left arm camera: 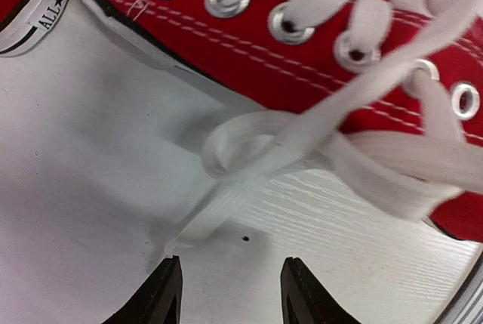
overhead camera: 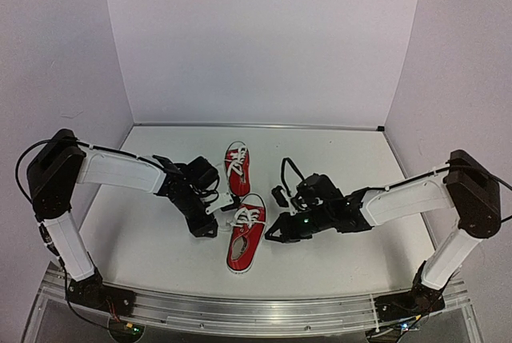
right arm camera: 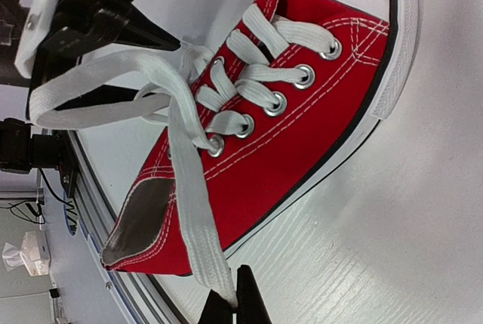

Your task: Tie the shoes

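- We see the table (overhead camera: 336, 167) carrying the near shoe (overhead camera: 245, 239) at its middle, with the far shoe (overhead camera: 237, 171) just behind it.
- Our left claw (left arm camera: 232, 271) gapes wide and empty.
- Our right claw (right arm camera: 235, 297) pinches the near shoe's lace (right arm camera: 189, 188).
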